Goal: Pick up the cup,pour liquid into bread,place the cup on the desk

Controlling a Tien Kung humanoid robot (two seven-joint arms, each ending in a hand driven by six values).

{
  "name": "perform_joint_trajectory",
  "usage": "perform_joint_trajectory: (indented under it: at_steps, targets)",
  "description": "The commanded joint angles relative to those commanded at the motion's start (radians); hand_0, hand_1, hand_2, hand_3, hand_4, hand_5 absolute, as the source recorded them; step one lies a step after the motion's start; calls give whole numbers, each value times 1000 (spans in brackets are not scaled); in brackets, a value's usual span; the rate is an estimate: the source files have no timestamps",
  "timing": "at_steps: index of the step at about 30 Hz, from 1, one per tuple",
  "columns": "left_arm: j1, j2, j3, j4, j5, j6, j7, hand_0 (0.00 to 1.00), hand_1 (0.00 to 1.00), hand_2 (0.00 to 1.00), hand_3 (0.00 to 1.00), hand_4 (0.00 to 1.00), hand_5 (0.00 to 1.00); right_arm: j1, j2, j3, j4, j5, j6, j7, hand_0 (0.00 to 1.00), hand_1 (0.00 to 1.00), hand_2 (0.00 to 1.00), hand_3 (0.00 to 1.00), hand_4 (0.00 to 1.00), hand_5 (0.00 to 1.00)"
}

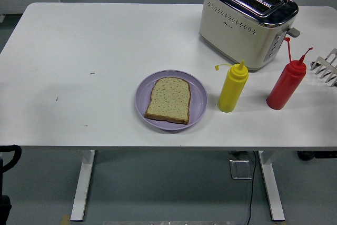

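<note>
Bread [168, 99], a single slice, lies flat in the middle of a lilac plate [199, 100], which sits close to the near edge of the white table [79, 51], a little right of centre. That placing looks meant to keep the target within easy reach and to let the plate catch any spill.

No cup shows anywhere. The only things that could pour are two squeeze bottles. At the near left corner, below the table's edge, a black part of the left arm [7, 157] shows; whether its hand is released or clenched I cannot tell. The right hand is out of sight, so nothing is held and the pick-up is not yet begun.

Just right of the plate, apart from its rim, stands the yellow bottle [232, 89], upright, its cap off and dangling to the left on a tether. Further right and well apart from it stands the red bottle [285, 87], also upright, nozzle uncapped. Both seem set out on the right for a right-hand grasp.

A white wire rack [326, 67] pokes in at the right edge, near the red bottle, which tightens an approach from that side. Behind the bottles, at the far right, sits the cream toaster [245, 22]. The whole left half of the table gives open room.
</note>
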Motion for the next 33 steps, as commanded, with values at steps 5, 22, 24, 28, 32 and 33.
perform_joint_trajectory:
  at_steps: [5,22,24,28,32,33]
  targets:
    - [2,0,1,0,0,0,0,721,735,733,667,641,998,-8,-4,-2,2,-31,0,-2,815,766,782,815,704,472]
    - [-1,2,1,0,0,0,1,721,735,732,667,640,998,-75,-41,-69,6,-538,33,-16,981,924,997,998,931,384]
    - [-2,2,1,0,0,0,1,720,735,733,667,639,998,-80,-44,-84,9,-626,35,-17,997,946,998,998,955,357]
    - [-2,2,0,0,0,0,0,720,735,733,667,639,998,-82,-46,-115,13,-685,20,-17,997,946,998,998,955,357]
    - [-2,2,-1,0,0,0,1,720,735,733,666,640,998,-65,-36,-156,4,-709,-10,-17,998,954,998,998,960,330]
    - [-3,2,-1,0,0,0,1,720,735,733,666,640,998,-57,-32,-167,-1,-714,-22,-16,998,954,998,998,960,330]
